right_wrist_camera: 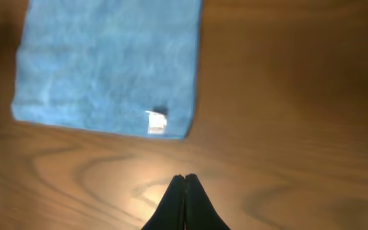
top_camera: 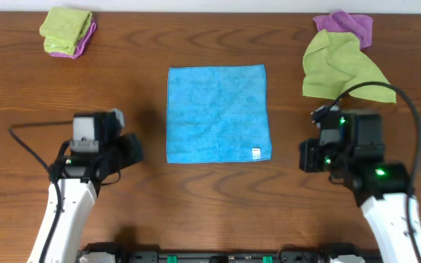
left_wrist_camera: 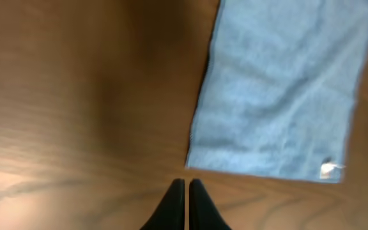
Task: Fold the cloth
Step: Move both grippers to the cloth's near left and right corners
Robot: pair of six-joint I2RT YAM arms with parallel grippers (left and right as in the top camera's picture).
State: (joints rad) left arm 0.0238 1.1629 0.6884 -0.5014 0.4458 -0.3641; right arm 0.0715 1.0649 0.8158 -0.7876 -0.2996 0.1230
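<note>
Left gripper [left_wrist_camera: 187, 185] angled inward over the table [top_camera: 210, 212], fingers together, right gripper [right_wrist_camera: 185, 180] mirroring it, fingers also together, blue cloth [top_camera: 218, 113] flat and unfolded between and just beyond them, lime-green and purple rags [top_camera: 66, 31] at the far corners.

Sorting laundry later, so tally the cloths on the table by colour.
Blue cloth: 1
Lime-green cloths: 2
Purple cloths: 2
Total: 5
</note>
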